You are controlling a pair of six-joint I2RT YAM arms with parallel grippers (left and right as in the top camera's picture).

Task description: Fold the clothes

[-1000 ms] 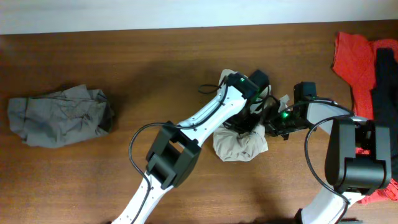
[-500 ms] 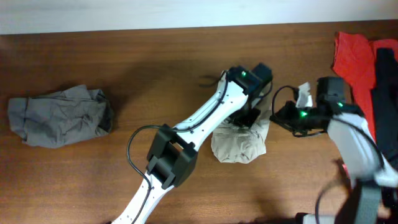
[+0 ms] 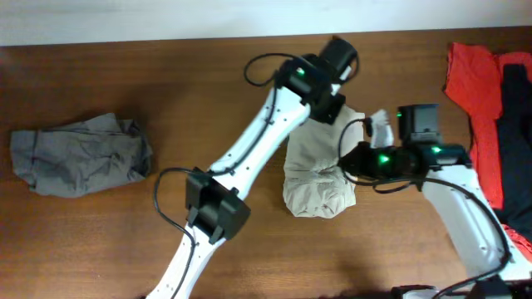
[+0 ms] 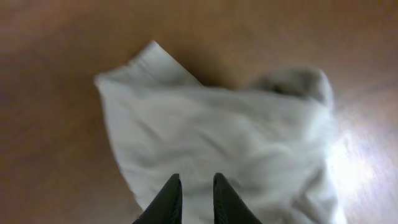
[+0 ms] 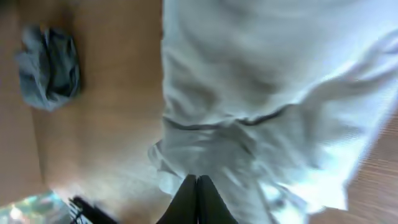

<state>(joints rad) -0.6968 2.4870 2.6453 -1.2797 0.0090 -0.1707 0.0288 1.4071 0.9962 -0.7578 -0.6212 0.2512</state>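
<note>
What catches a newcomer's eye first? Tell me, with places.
Beige shorts lie centrally with both arms over them: the right arm has jaws shut, the left arm has them slightly apart. A gray garment lies far left, a red garment and a black garment at the right edge.

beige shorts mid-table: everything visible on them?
The beige shorts are light, soft, wrinkled fabric, folded into a rough rectangle on the brown table, rumpled at the near end, not spread flat. One flat corner sticks out; a dark seam line crosses them in the right wrist view. The left gripper is above them, slightly open. The right gripper, shut, is above them too, not touching.
</note>
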